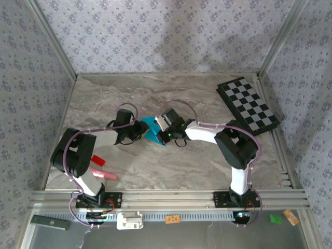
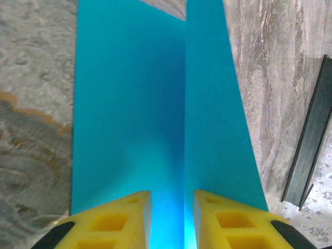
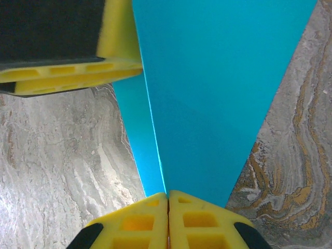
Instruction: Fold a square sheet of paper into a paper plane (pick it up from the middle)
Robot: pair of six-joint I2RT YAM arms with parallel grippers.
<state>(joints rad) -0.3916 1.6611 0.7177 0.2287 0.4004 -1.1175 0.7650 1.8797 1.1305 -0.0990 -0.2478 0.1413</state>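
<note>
The cyan sheet of paper (image 1: 152,130) sat mid-table, with the checkered board (image 1: 248,105) off at its 2 o'clock. The right gripper (image 3: 167,197), at the paper's 3 o'clock, was pinching its folded edge tight. The left gripper (image 2: 171,202), at 9 o'clock, had its fingers slightly apart, straddling the crease.

Overhead wide; both wrists seemingly share paper (image 2: 129,104) close-up.
</note>
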